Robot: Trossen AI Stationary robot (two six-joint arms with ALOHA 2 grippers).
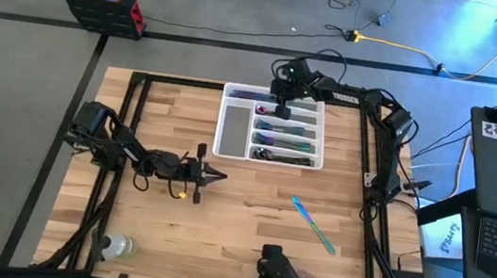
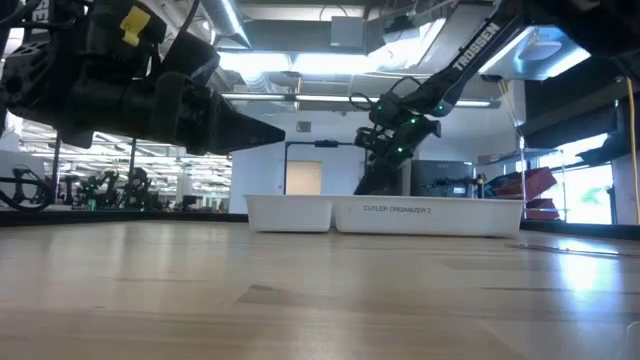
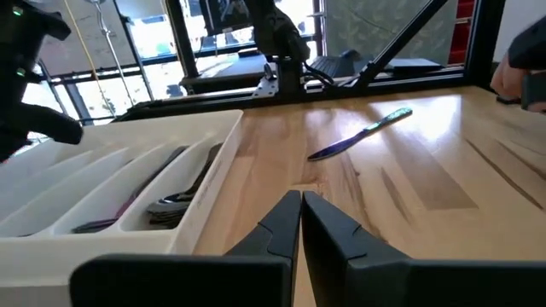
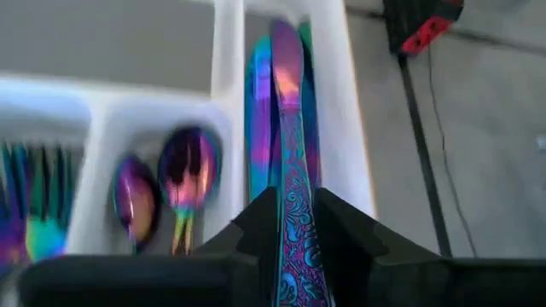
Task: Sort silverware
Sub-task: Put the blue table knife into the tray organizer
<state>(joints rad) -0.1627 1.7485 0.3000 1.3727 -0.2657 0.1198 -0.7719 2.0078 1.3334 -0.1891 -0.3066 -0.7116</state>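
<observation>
Right wrist view shows my right gripper (image 4: 294, 226) clamped on an iridescent knife (image 4: 290, 128) over the white tray's (image 1: 231, 123) far compartment, where more knives (image 4: 258, 119) lie, spoons (image 4: 166, 192) alongside. My left gripper (image 1: 211, 176) waits closed over bare table (image 1: 238, 223); one loose knife (image 1: 314, 225) lies nearer the front edge.

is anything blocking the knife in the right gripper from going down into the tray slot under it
Nothing visible does. The right gripper holds the iridescent rainbow metal knife right over a narrow compartment of the white plastic compartmented tray. That slot already holds similar slim pieces lying lengthwise, but its top is uncovered.
</observation>
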